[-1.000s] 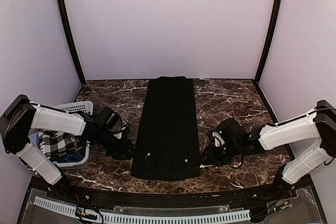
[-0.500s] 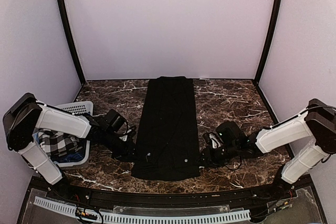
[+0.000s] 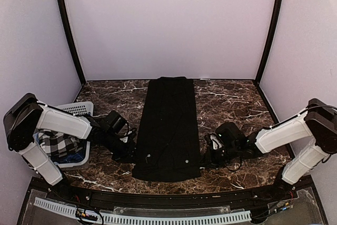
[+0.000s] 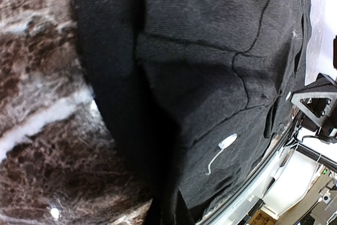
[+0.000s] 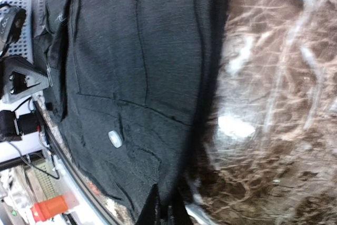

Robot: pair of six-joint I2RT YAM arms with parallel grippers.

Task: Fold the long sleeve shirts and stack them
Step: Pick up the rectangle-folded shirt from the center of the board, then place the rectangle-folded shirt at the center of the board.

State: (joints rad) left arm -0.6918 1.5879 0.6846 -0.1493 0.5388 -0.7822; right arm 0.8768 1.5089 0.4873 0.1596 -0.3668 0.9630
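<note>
One black long sleeve shirt [image 3: 168, 125] lies folded into a long narrow strip down the middle of the marble table [image 3: 231, 104]. Two small pale buttons show near its near end. My left gripper [image 3: 131, 157] is low at the strip's near left edge, shut on the black cloth. The right gripper [image 3: 204, 159] is at the near right edge, also shut on the cloth. In the left wrist view, the shirt [image 4: 210, 67] covers the middle of the frame and my gripper [image 4: 169, 204] pinches its edge beside a pale button [image 4: 227, 142]. The right wrist view shows the shirt [image 5: 131, 51], a button [image 5: 115, 138] and my gripper [image 5: 166, 204] closed on the hem.
A white slatted basket [image 3: 79, 109] stands at the left edge behind my left arm. A black-and-white checked cloth [image 3: 55, 145] lies inside it. Purple walls close in the back and both sides of the table.
Both grippers have closed from partly open onto the shirt's near side edges. Each has moved a little inward to the cloth. The shirt itself lies as before.
</note>
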